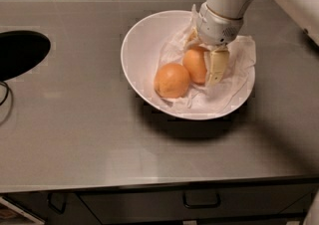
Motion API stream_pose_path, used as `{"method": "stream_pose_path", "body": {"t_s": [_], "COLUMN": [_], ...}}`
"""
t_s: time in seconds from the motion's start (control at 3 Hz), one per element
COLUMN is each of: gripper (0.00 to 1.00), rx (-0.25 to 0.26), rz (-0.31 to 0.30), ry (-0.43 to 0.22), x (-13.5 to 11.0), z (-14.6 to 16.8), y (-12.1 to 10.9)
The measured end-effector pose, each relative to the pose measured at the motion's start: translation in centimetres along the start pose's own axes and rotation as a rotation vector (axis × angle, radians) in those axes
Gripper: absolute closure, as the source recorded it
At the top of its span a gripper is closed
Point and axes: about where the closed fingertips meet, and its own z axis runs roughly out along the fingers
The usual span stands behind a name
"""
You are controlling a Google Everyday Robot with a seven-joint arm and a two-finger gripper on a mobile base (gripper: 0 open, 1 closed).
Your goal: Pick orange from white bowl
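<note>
The white bowl [137, 50] stands on the grey counter, lined with crumpled white paper. Two oranges lie in it side by side. My gripper [203, 68] reaches down into the bowl from the upper right and is part open at the right orange [194, 64]. One cream finger [217, 67] stands by that orange's right side; the other finger is mostly hidden behind it. The right orange still rests low in the bowl, touching the left orange [172, 80], which lies free.
A dark round sink opening [20, 52] is cut into the counter at the left. Dark tiles run along the back wall. The counter's front edge, with drawer handles [201, 201] below it, is near the bottom.
</note>
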Motion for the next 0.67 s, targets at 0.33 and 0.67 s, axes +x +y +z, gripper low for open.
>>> {"method": "stream_pose_path", "body": {"t_s": [0.33, 0.67], "gripper": [0.27, 0.29], "rx": [0.025, 0.056], "rz": [-0.004, -0.03], "ry": [0.006, 0.01], "x": [0.5, 1.4], "z": [0.0, 1.4], "y": [0.2, -0.6]}}
